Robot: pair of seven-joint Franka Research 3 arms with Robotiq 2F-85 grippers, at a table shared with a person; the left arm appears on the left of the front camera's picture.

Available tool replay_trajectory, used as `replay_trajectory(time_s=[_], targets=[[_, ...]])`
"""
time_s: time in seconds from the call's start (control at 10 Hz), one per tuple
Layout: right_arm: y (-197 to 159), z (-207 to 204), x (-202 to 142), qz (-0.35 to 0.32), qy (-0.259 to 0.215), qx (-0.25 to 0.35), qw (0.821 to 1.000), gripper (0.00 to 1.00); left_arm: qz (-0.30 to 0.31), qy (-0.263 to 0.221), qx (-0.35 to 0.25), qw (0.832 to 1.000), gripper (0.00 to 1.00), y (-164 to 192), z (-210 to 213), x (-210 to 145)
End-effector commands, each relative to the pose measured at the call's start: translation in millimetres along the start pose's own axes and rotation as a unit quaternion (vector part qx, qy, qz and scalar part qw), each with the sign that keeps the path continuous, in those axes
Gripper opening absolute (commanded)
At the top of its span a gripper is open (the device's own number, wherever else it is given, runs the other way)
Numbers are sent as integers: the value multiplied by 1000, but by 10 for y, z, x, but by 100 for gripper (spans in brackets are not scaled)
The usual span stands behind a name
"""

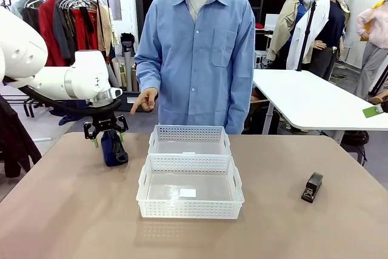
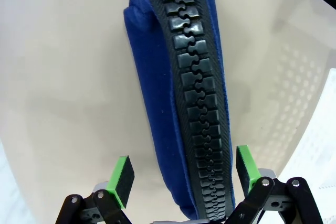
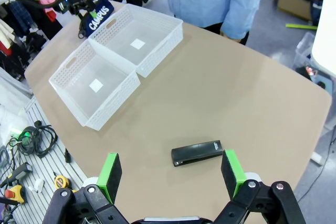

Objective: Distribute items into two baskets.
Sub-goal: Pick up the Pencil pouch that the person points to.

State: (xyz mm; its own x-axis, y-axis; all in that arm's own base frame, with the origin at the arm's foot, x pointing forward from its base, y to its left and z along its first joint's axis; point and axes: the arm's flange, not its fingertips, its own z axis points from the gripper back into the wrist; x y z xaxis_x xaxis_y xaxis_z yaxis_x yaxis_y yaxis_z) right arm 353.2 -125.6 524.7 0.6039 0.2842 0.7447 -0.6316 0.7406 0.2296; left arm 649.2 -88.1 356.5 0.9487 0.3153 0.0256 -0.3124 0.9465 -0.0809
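A tan table point(image 1: 73, 210) stands in a room with a clothes rack point(image 1: 66, 16) at the back, and a person point(image 1: 194, 59) in a light blue shirt stands at its far side.

On the robot's left, the left gripper point(image 1: 108, 140) points straight down at the navy pouch point(image 1: 114, 151). Its jaws are spread wide and straddle the pouch without clamping it. In the left wrist view there is a clear gap between one green pad point(image 2: 121, 179) and the blue cloth, while the other pad sits just beside the cloth; I cannot tell whether it touches. The pouch stands on edge on the table with its black zip point(image 2: 197, 103) facing up, just beside the left end of the far basket point(image 1: 190, 141). The right wrist view catches the white "CAMPUS" lettering on its side. The person's hand point(image 1: 144, 98) hangs near the left arm, fingers pointing down.

The right gripper point(image 3: 171, 174) is also wide open and holds nothing. It hovers high off to the right of the black stapler point(image 3: 197, 153), which lies flat on the table on the robot's right, well apart from the baskets.

The far basket and the near basket point(image 1: 190, 195) sit in the middle of the table, long sides touching, one behind the other. Each shows just a small white label on its base.
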Motion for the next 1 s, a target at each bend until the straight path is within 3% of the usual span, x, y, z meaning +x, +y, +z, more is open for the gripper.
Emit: replay_trajectory(time_s=[0.0,0.8,0.9], targets=[[-25,3,9,10,-14,7,1000,100,-17,11,-16,1000,100,48,33,1],[-25,3,9,10,-14,7,1000,100,-8,3,-5,1000,100,-13,-1,-7],[-25,3,9,10,-14,7,1000,100,-7,5,-8,1000,94,-18,2,-6]])
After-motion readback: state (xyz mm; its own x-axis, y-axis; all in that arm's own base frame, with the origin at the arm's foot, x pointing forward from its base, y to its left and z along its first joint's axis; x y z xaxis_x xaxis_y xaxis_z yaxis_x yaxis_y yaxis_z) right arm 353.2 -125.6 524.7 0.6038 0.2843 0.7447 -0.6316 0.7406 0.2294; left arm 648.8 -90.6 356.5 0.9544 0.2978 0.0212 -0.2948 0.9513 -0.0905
